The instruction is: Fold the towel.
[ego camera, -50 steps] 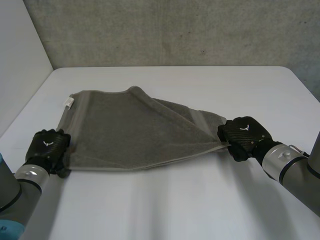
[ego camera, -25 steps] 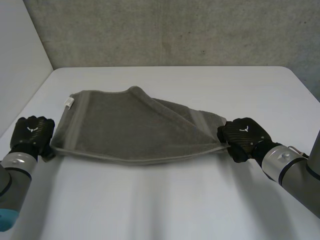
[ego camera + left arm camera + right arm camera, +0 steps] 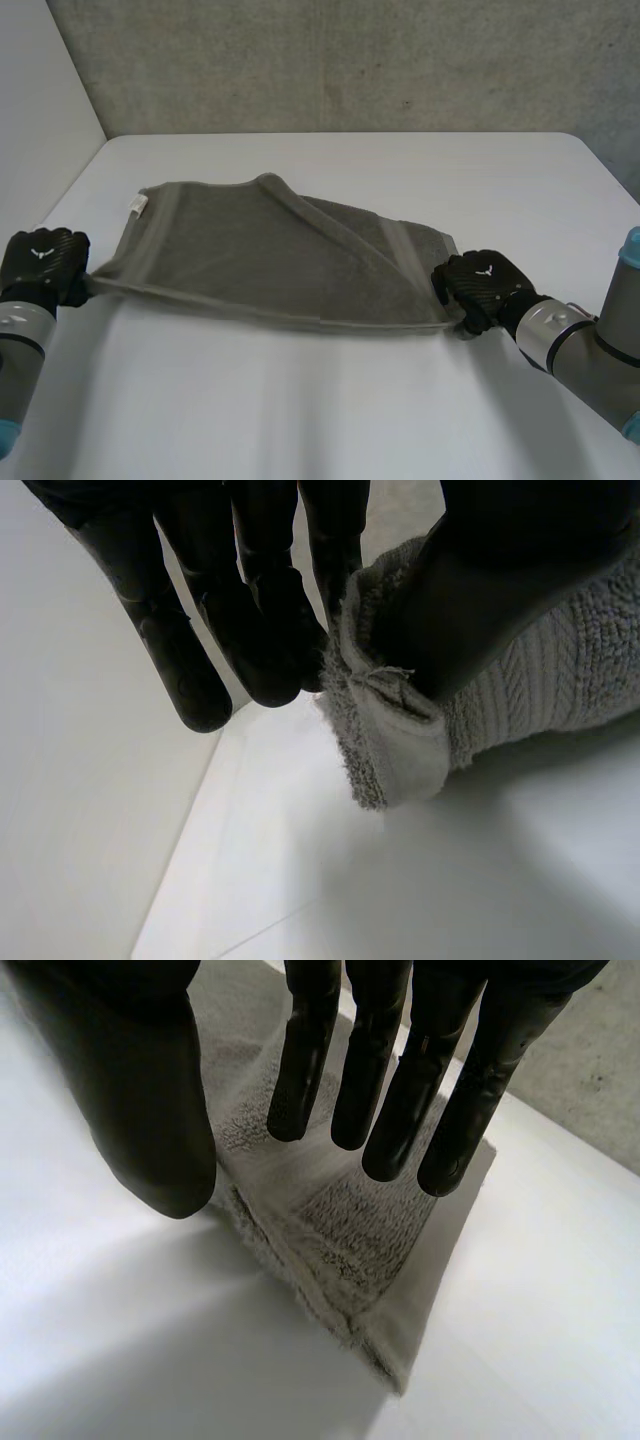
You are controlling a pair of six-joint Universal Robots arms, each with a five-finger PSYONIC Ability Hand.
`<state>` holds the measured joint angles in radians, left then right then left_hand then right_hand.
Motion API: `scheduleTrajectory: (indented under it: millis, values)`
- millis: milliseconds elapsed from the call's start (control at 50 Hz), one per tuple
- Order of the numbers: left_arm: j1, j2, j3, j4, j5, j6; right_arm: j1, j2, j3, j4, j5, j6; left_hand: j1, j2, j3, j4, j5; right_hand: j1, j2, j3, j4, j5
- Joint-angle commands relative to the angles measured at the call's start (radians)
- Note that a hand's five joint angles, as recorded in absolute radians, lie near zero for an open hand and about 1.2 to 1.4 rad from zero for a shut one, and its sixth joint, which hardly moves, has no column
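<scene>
A grey towel (image 3: 270, 250) lies partly folded across the white table (image 3: 330, 400), its top layer running slantwise from the far left to the near right. My left hand (image 3: 42, 262) is at the towel's near left corner, off its left edge, and holds the corner just above the table. At that hand's fingertips the towel corner (image 3: 400, 750) is pinched between the thumb and fingers of the left hand (image 3: 250, 630). My right hand (image 3: 485, 285) rests at the near right corner. There the fingers of the right hand (image 3: 390, 1090) hang straight over the towel corner (image 3: 340, 1250), which lies flat.
A small white tag (image 3: 137, 205) sticks out at the towel's far left corner. A pale wall (image 3: 40, 100) stands close along the table's left side, and a grey wall (image 3: 350, 60) runs behind the far edge.
My left hand has closed on the near left corner and drawn it out to the left, stretching the front edge. My right hand's fingers have opened off the right corner.
</scene>
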<state>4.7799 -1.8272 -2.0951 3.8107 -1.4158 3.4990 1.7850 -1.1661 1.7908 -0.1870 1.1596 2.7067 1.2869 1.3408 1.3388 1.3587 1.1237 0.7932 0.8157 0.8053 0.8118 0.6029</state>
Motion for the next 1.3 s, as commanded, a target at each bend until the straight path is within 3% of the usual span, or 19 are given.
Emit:
scheduleTrajectory:
  millis: [20,200,240,280,400,520,560,660,780,860,980,1120,1220,1300]
  values:
    - [0.052,0.005,0.006,-0.006,-0.002,0.002,-0.007,0.029,-0.025,0.004,0.000,0.002,0.109,0.056,0.057,0.038,0.098,-0.012,-0.035,-0.025,-0.031,0.003]
    - [0.074,0.006,0.017,-0.006,0.000,-0.044,-0.024,0.037,-0.031,0.003,0.005,0.001,0.109,0.056,0.057,0.038,0.098,0.049,0.026,0.037,0.030,0.065]
    - [0.074,0.006,0.017,-0.006,0.000,-0.055,-0.027,0.037,-0.033,0.001,0.009,0.001,0.109,0.056,0.057,0.038,0.098,0.164,0.141,0.152,0.145,0.179]
    - [0.074,0.012,0.015,-0.008,0.001,-0.069,-0.032,0.040,-0.036,0.004,0.012,-0.001,0.109,0.056,0.057,0.038,0.098,0.601,0.578,0.588,0.582,0.616]
    - [0.072,0.022,0.006,-0.016,0.003,-0.074,-0.036,0.037,-0.039,0.008,0.008,-0.001,0.109,0.056,0.057,0.038,0.098,0.603,0.581,0.591,0.584,0.619]
    - [0.071,0.066,0.014,-0.065,0.069,-0.087,-0.045,-0.032,-0.064,0.014,0.012,0.010,0.109,0.056,0.057,0.038,0.098,0.603,0.581,0.591,0.584,0.619]
    - [0.061,0.136,0.033,-0.115,0.119,-0.130,-0.065,-0.157,-0.103,0.047,0.009,0.018,0.109,0.056,0.057,0.038,0.098,0.603,0.581,0.591,0.584,0.619]
    - [0.040,0.273,0.102,-0.201,0.156,-0.245,-0.101,-0.331,-0.210,0.136,-0.003,0.050,0.109,0.056,0.057,0.038,0.098,0.603,0.581,0.591,0.584,0.619]
    - [0.028,0.416,0.260,-0.296,0.163,-0.399,-0.128,-0.415,-0.440,0.279,-0.017,0.087,0.109,0.056,0.057,0.038,0.098,0.603,0.581,0.591,0.584,0.619]
    - [0.026,0.434,0.351,-0.350,0.163,-0.431,-0.154,-0.415,-0.576,0.366,-0.017,0.088,0.109,0.056,0.057,0.038,0.098,0.603,0.581,0.591,0.584,0.619]
    - [0.014,0.405,0.519,-0.439,0.159,-0.440,-0.171,-0.316,-0.790,0.472,-0.005,0.081,0.109,0.056,0.057,0.038,0.098,0.603,0.581,0.591,0.584,0.619]
    - [-0.037,0.213,0.702,-0.487,0.144,-0.442,-0.150,-0.126,-1.001,0.555,0.028,0.076,0.109,0.056,0.057,0.038,0.098,0.603,0.581,0.591,0.584,0.619]
    - [-0.161,-0.054,0.988,-0.572,0.089,-0.425,-0.035,0.104,-1.266,0.577,0.167,-0.008,0.109,0.056,0.057,0.038,0.098,0.603,0.581,0.591,0.584,0.619]
    - [-0.190,-0.164,1.152,-0.606,0.064,-0.420,0.013,0.210,-1.407,0.571,0.228,-0.068,0.109,0.056,0.057,0.038,0.098,0.603,0.581,0.591,0.584,0.619]
